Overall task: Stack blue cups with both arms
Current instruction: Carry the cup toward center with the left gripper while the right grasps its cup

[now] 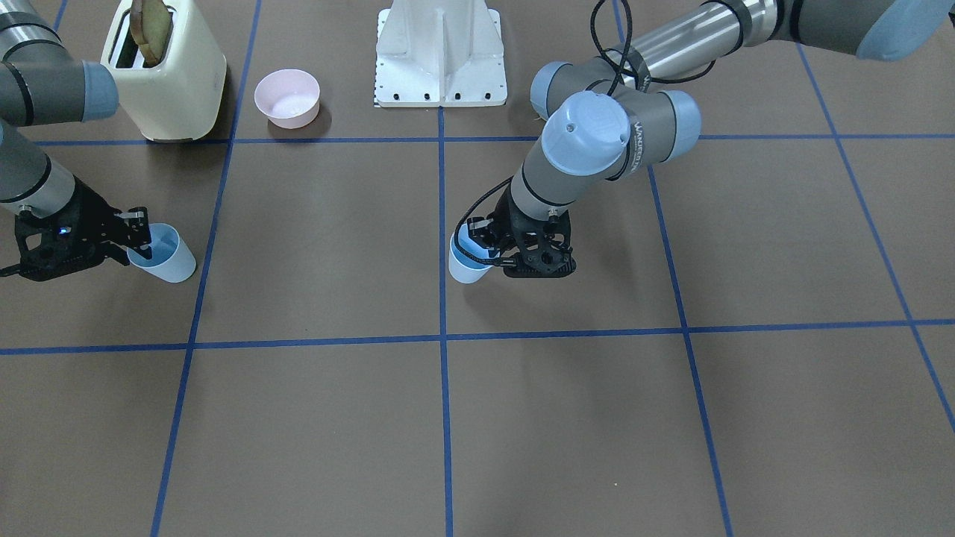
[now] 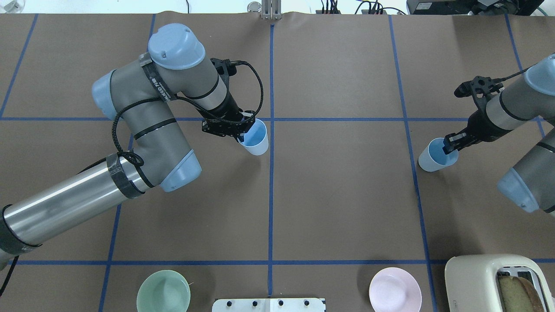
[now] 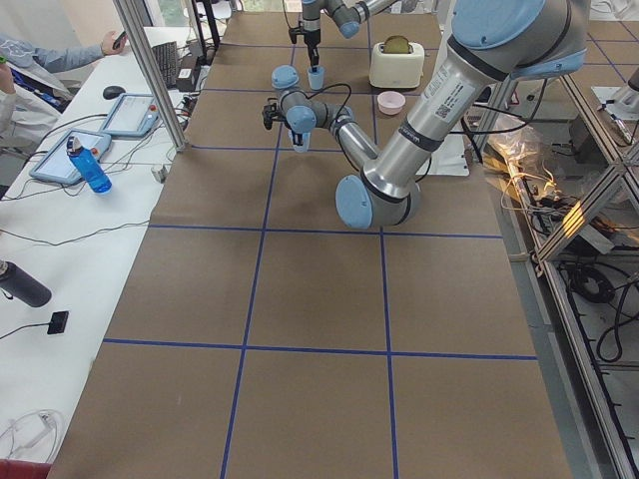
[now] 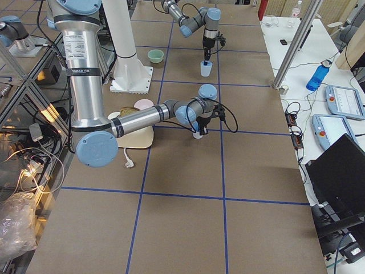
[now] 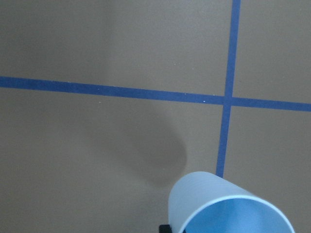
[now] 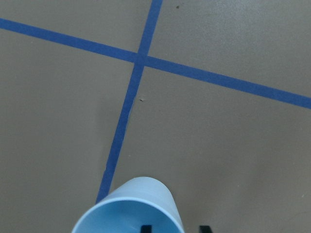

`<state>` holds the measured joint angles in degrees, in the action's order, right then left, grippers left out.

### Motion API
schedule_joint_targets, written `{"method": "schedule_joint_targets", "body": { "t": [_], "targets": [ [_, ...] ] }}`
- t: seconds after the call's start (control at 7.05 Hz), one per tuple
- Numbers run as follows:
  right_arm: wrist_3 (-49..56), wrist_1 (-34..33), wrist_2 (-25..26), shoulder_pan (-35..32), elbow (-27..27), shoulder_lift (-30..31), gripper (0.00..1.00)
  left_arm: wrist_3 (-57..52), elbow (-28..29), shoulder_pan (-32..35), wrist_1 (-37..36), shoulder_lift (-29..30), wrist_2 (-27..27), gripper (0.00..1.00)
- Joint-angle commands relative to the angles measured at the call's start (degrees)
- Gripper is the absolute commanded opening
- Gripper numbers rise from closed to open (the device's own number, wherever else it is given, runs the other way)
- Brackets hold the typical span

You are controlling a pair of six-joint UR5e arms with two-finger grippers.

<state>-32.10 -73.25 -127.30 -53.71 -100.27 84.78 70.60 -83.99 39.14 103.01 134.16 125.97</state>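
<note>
Two light-blue cups are in view, one at each gripper. My left gripper (image 2: 243, 132) is shut on the rim of one blue cup (image 2: 256, 138) near the table's centre line. That cup also shows in the front view (image 1: 468, 262) and in the left wrist view (image 5: 223, 206), where its shadow lies apart from it on the table. My right gripper (image 2: 448, 145) has one finger inside the other blue cup (image 2: 435, 156) and one outside, closing on its rim. This cup also shows in the front view (image 1: 166, 255) and in the right wrist view (image 6: 129, 208).
A cream toaster (image 2: 494, 277) holding bread stands at the near right. A pink bowl (image 2: 394, 289) sits beside it and a pale green bowl (image 2: 163, 291) at the near left. The white base (image 1: 440, 56) stands between them. Blue tape lines grid the brown table.
</note>
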Motion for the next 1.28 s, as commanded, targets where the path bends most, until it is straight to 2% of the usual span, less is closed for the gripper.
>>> {"method": "schedule_joint_targets", "body": {
  "t": [0.0, 0.28, 0.85, 0.99, 1.13],
  "targets": [
    [-0.2, 0.3, 0.6, 0.1, 0.0, 0.3, 0.23, 0.2, 1.5, -1.3, 0.1, 1.1, 0.0, 0.0],
    [-0.2, 0.3, 0.9, 0.2, -0.2, 0.0, 0.2, 0.2, 2.1, -2.9, 0.4, 1.2, -2.4, 0.0],
    [-0.2, -0.3, 0.2, 0.1, -1.6, -1.4, 0.17, 0.2, 2.2, -4.2, 0.7, 2.0, -2.4, 0.0],
    [-0.2, -0.4, 0.1, 0.1, -1.8, -1.5, 0.17, 0.2, 2.2, -4.3, 0.9, 2.0, -2.4, 0.11],
    [-0.2, -0.5, -0.4, 0.1, -1.9, -2.2, 0.17, 0.0, 2.5, -4.4, 0.9, 2.1, -2.4, 0.12]
  ]
}}
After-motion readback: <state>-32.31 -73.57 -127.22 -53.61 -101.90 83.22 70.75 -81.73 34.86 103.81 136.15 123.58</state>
